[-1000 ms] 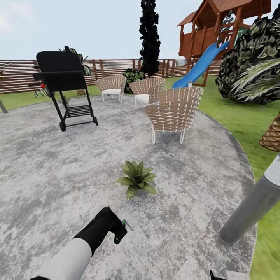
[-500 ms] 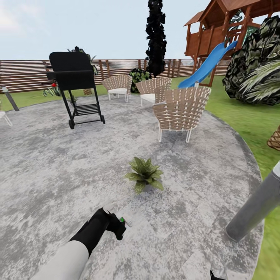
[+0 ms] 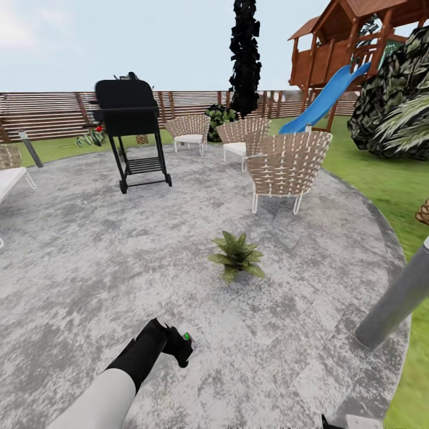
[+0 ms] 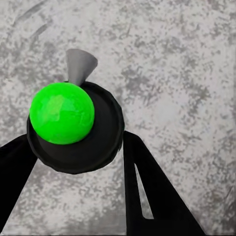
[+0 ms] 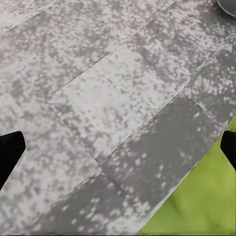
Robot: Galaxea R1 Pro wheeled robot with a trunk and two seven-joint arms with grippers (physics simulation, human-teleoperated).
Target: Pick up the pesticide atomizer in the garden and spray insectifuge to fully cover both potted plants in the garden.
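My left gripper [image 3: 177, 350] is shut on the pesticide atomizer [image 3: 185, 338], low over the stone patio [image 3: 77, 268]. In the left wrist view the atomizer [image 4: 73, 129] is a round black body with a bright green top and a grey cone nozzle, and a black finger [image 4: 147, 187] presses each side. One potted plant [image 3: 236, 257], a low green rosette, stands on the patio ahead and to the right of that gripper, well apart from it. My right gripper [image 5: 118, 150] is open over bare paving at the lawn's edge.
A tall grey bollard [image 3: 396, 301] leans in at the right. Beyond the plant stand wicker chairs [image 3: 287, 167] and a black wheeled grill [image 3: 130, 128]. Another low leafy plant [image 3: 90, 139] sits by the fence. Lawn [image 3: 387, 185] and a playhouse with a blue slide [image 3: 322, 101] lie to the right.
The whole picture has shifted right, so the camera has turned left; the plant now sits higher and smaller. A pale streak beside the atomizer's nozzle is gone. My left arm holds its pose.
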